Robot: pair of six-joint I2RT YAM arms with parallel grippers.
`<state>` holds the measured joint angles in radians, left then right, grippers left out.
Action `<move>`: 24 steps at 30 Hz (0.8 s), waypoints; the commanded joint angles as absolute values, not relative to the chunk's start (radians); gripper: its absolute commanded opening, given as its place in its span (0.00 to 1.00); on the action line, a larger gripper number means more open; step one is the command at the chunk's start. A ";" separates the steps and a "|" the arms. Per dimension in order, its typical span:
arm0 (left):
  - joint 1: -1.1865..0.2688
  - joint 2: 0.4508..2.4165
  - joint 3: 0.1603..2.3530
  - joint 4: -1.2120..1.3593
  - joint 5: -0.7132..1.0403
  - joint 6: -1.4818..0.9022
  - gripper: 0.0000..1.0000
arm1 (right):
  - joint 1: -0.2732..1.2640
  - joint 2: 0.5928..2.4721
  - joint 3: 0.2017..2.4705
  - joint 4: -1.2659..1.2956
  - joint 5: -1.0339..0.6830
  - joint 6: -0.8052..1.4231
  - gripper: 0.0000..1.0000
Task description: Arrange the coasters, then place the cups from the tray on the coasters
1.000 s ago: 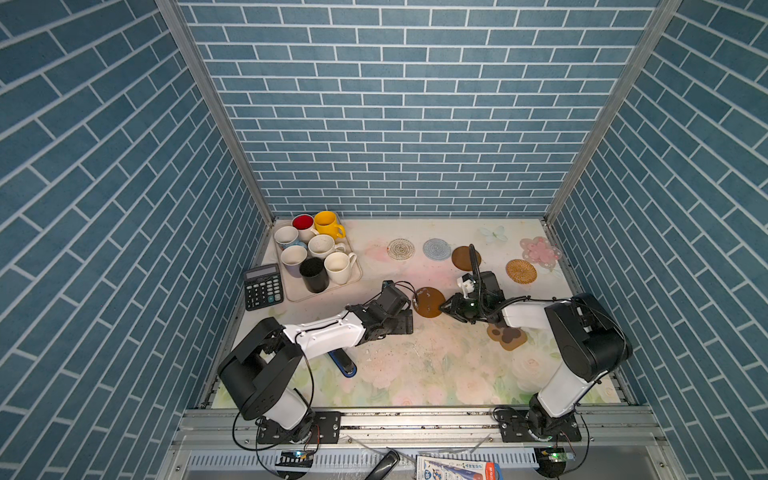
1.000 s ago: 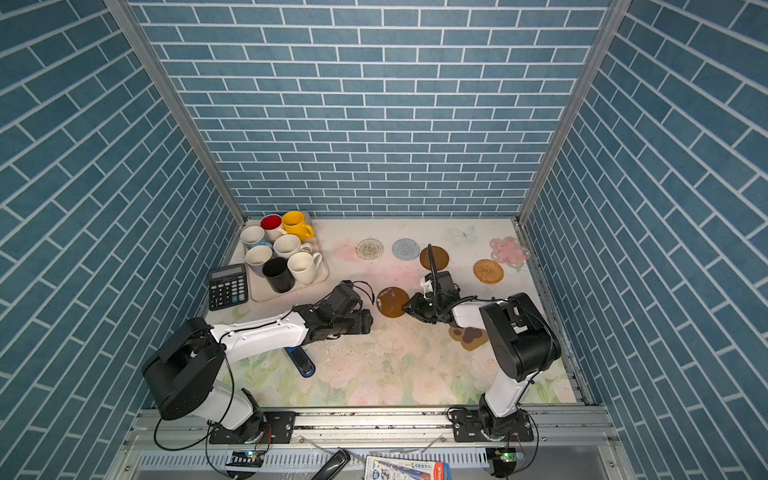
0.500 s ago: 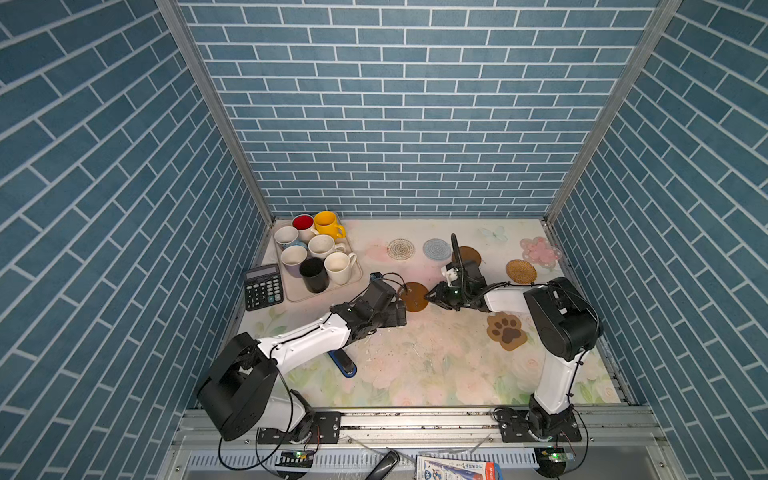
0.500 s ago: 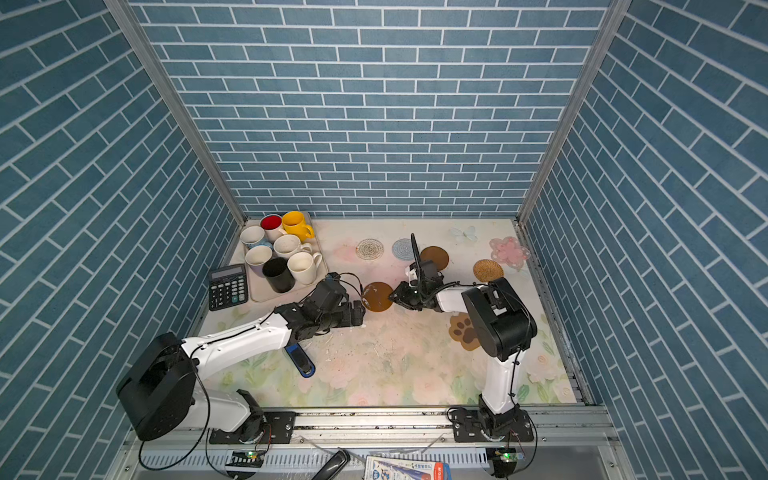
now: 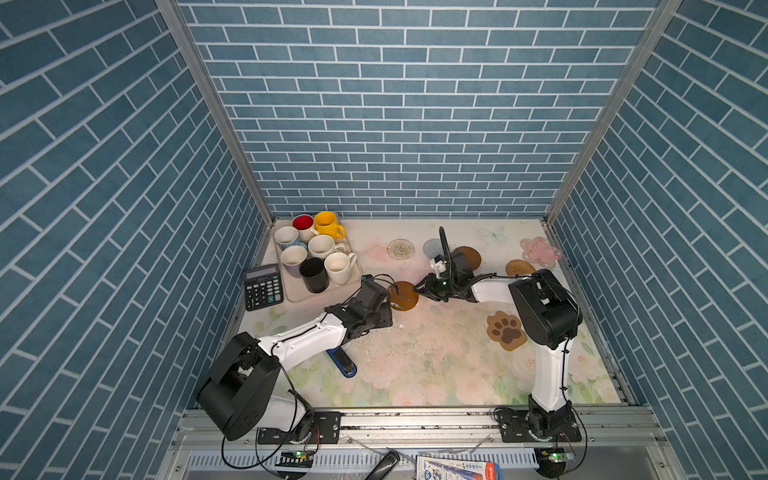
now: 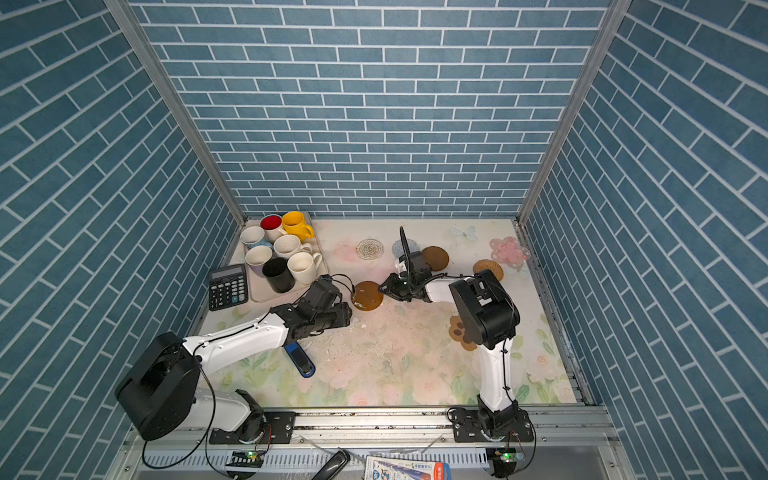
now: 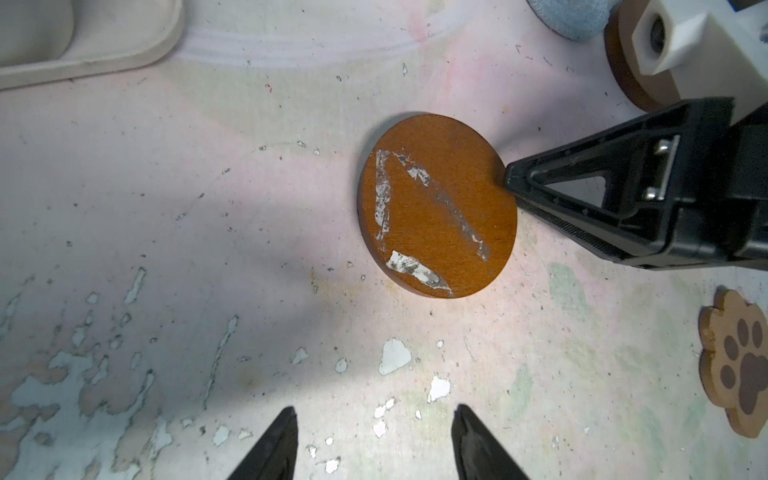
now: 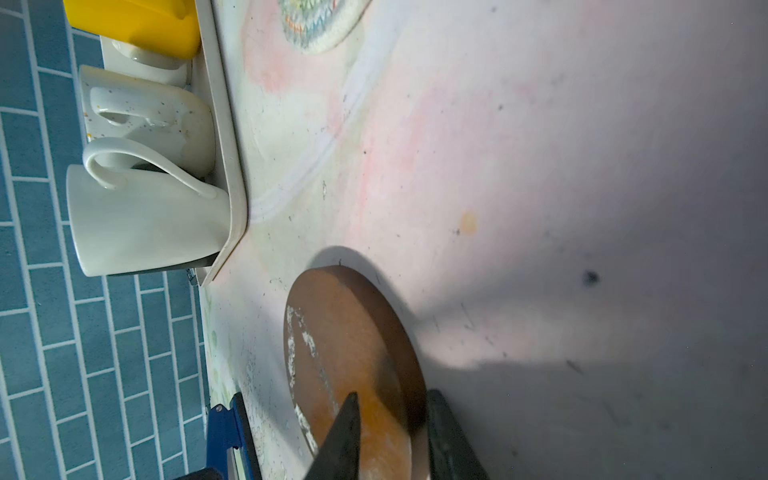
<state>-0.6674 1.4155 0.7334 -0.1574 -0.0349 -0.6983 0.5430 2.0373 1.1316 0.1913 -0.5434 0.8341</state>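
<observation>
My right gripper [image 8: 392, 395] is shut on the rim of a brown disc coaster [image 7: 436, 208], which lies low over the mat just right of the tray [image 5: 299, 291]. In both top views the disc [image 5: 403, 296] [image 6: 367, 296] is between my two grippers. My left gripper [image 7: 374, 411] stands open just short of the disc, nothing between its fingers. Several cups stay on the tray, among them yellow [image 5: 326, 223], black [image 5: 312, 272] and cream [image 5: 338, 267]. Along the back lie white woven [image 5: 401, 249], light blue [image 5: 432, 248], brown [image 5: 469, 257], rattan [image 5: 519, 267] and pink flower [image 5: 540, 251] coasters.
A paw-shaped coaster [image 5: 505, 331] lies beside the right arm's elbow. A black calculator [image 5: 263, 286] sits left of the tray. A blue and black object [image 5: 343, 362] lies under the left forearm. Brick walls close in three sides.
My right gripper has carried the brown disc leftward toward the tray. My left gripper has shifted left and back with it, and its fingers stand a little closer together.
</observation>
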 commanded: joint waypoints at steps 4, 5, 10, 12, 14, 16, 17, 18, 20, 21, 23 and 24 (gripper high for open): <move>-0.705 1.490 0.761 -0.156 -0.060 -0.688 0.70 | 0.549 2.063 1.172 0.128 -0.557 0.843 0.30; -0.711 1.504 0.773 -0.156 -0.060 -0.687 0.71 | 0.552 2.065 1.171 0.132 -0.562 0.844 0.30; -0.740 1.584 0.813 -0.144 -0.067 -0.690 0.78 | 0.550 2.049 1.160 0.149 -0.574 0.843 0.32; -0.751 1.608 0.832 -0.147 -0.081 -0.687 0.78 | 0.541 2.024 1.159 0.134 -0.567 0.825 0.37; -0.759 1.630 0.849 -0.147 -0.086 -0.683 0.79 | 0.536 1.998 1.158 0.110 -0.560 0.805 0.46; -0.761 1.652 0.863 -0.145 -0.086 -0.682 0.80 | 0.529 1.967 1.142 0.104 -0.551 0.795 0.53; -0.762 1.659 0.869 -0.143 -0.087 -0.683 0.80 | 0.524 1.955 1.133 0.108 -0.548 0.794 0.55; -0.764 1.665 0.875 -0.143 -0.091 -0.683 0.80 | 0.517 1.941 1.121 0.114 -0.543 0.794 0.58; -0.769 1.680 0.892 -0.150 -0.103 -0.681 0.81 | 0.499 1.908 1.088 0.131 -0.530 0.798 0.61; -0.773 1.688 0.904 -0.157 -0.110 -0.680 0.81 | 0.487 1.886 1.068 0.140 -0.518 0.799 0.62; -0.777 1.708 0.928 -0.171 -0.123 -0.677 0.81 | 0.465 1.834 1.024 0.151 -0.491 0.794 0.65; -0.778 1.719 0.939 -0.178 -0.124 -0.677 0.81 | 0.455 1.804 1.001 0.151 -0.471 0.786 0.67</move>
